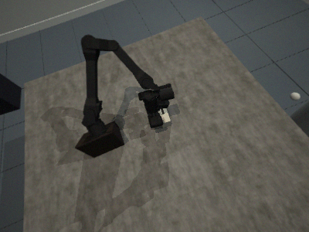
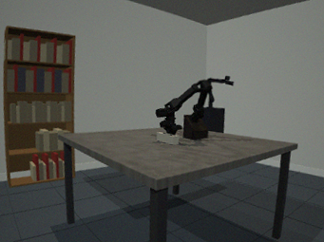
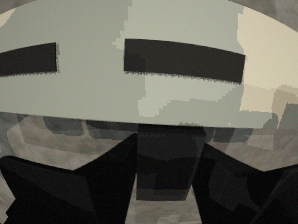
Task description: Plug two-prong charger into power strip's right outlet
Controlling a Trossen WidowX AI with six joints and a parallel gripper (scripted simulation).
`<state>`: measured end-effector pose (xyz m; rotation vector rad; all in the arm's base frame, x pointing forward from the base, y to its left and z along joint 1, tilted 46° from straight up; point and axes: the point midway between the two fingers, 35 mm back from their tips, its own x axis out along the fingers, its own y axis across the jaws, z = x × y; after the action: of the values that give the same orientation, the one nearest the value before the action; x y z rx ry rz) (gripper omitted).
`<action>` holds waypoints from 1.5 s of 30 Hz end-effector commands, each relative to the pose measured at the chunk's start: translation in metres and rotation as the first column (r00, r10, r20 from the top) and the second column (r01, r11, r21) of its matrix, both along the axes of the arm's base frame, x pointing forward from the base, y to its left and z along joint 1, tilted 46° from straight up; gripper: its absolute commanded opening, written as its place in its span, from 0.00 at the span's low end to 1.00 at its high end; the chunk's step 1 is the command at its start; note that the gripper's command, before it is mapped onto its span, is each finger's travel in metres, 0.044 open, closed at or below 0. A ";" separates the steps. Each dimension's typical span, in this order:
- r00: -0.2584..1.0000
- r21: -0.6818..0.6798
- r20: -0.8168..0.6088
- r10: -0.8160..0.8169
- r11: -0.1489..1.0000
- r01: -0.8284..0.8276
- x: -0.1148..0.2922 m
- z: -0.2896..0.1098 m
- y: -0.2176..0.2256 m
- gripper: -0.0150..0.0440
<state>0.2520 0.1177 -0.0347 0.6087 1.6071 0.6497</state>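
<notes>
Charger at the strip, centre of frame.
Gripper (image 3: 162, 183) pinches the dark charger (image 3: 169, 163) against the pale strip (image 3: 133, 63); prongs hidden; two slots visible above.

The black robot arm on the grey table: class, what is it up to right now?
The gripper is shut on a black two-prong charger and holds it close over the pale power strip. The charger's body sits just below a dark slot. Its prongs are not visible, so whether they are inside cannot be confirmed.
</notes>
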 end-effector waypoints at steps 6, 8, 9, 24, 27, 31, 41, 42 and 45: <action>1.000 0.002 -0.005 -0.002 1.000 0.002 0.004 -0.001 0.001 0.25; 1.000 0.002 -0.005 -0.002 1.000 0.002 0.004 -0.001 0.001 0.25; 1.000 0.002 -0.005 -0.002 1.000 0.002 0.005 -0.001 0.001 0.25; 1.000 0.002 -0.005 -0.002 1.000 0.002 0.011 -0.001 0.000 0.25; 1.000 0.002 -0.005 -0.002 1.000 0.002 0.012 -0.001 0.000 0.25; 1.000 0.002 -0.005 -0.002 1.000 0.002 0.013 -0.001 0.000 0.25; 1.000 0.002 -0.004 -0.002 1.000 0.002 0.017 -0.001 0.000 0.25; 1.000 0.002 -0.004 -0.002 1.000 0.002 0.018 -0.001 0.000 0.25; 1.000 0.002 -0.004 -0.002 1.000 0.002 0.019 -0.001 0.001 0.25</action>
<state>0.2592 0.1184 -0.0343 0.6300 1.6368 0.6452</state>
